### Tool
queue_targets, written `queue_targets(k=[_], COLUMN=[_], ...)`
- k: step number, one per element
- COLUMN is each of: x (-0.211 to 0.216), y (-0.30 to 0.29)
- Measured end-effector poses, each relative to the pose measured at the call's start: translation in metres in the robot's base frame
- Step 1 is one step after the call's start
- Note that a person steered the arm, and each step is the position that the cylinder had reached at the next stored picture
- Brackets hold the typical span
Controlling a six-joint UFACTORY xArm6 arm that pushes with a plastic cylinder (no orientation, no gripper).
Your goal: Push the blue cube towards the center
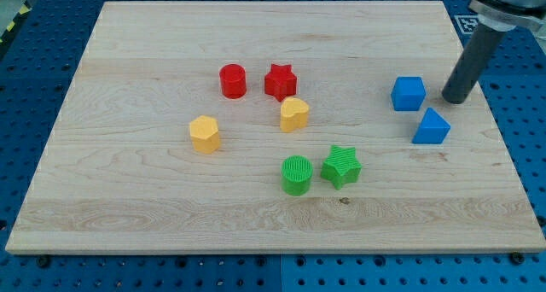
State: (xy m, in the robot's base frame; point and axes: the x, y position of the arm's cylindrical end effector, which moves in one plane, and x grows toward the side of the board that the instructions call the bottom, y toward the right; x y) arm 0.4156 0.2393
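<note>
Camera view: my tip (454, 99) rests on the wooden board (128, 207), just right of the blue cube (409, 93), not touching; rod carries nothing. Blue triangular block (432, 127) lies below.

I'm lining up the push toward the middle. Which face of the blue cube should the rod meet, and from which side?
Meet the blue cube on its face toward the view's right, pushing leftward: the centre lies left of it. My tip already stands just right of that face, apart from it.
</note>
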Motion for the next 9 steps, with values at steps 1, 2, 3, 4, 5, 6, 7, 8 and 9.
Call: queue_targets(k=[1, 2, 3, 4, 5, 6, 7, 8, 9], x=[0.0, 0.0, 0.0, 0.0, 0.0, -0.012, -0.018, -0.019, -0.019], y=[-0.021, -0.039, -0.049, -0.058, -0.066, -0.074, -0.086, -0.097, -0.099])
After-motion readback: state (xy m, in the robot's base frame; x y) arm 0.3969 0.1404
